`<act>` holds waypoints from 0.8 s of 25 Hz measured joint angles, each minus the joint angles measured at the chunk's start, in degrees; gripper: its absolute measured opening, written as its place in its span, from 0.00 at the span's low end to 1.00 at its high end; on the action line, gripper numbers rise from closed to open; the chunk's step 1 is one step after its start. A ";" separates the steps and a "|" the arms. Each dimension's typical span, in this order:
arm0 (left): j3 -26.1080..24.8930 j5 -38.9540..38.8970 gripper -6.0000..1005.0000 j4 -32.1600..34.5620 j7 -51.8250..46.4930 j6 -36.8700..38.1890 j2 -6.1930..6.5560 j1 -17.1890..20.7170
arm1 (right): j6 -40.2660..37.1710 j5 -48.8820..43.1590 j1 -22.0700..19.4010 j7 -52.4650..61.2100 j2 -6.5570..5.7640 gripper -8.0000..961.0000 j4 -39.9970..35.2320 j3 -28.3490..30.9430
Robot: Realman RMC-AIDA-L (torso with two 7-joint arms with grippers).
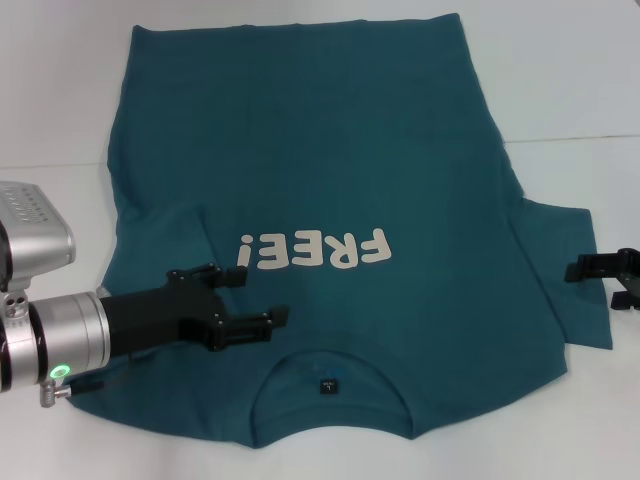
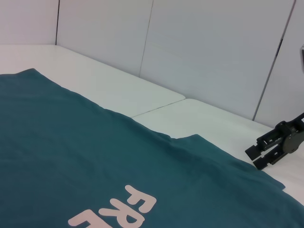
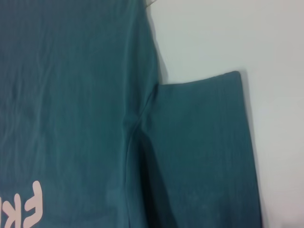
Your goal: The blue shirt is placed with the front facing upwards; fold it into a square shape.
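The blue shirt (image 1: 330, 160) lies flat and front up on the white table, its collar (image 1: 335, 375) nearest me and the cream "FREE!" print (image 1: 315, 248) across the chest. My left gripper (image 1: 265, 295) hovers open over the shirt's near left shoulder area, beside the print, with nothing between its fingers. My right gripper (image 1: 592, 285) stands open at the outer edge of the right sleeve (image 1: 565, 250), holding nothing; it also shows in the left wrist view (image 2: 252, 158). The right wrist view looks down on that sleeve (image 3: 199, 152) spread flat. The left sleeve is folded in over the shirt, partly hidden under my left arm.
The white table (image 1: 580, 80) shows bare around the shirt, with a seam (image 1: 570, 140) running across it. Pale wall panels (image 2: 213, 52) stand behind the table's far edge.
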 joint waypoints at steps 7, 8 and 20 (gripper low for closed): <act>0.00 0.00 0.87 -0.07 0.04 0.00 0.00 -0.01 | 0.66 0.00 0.04 0.00 0.10 0.84 -0.03 -0.03; 0.00 0.00 0.87 -0.09 0.04 0.00 0.00 -0.01 | 0.90 0.00 0.05 0.00 0.17 0.84 0.01 -0.05; 0.00 0.00 0.87 -0.13 0.04 0.00 0.00 -0.10 | 1.73 0.92 0.40 0.00 0.28 0.82 1.59 0.38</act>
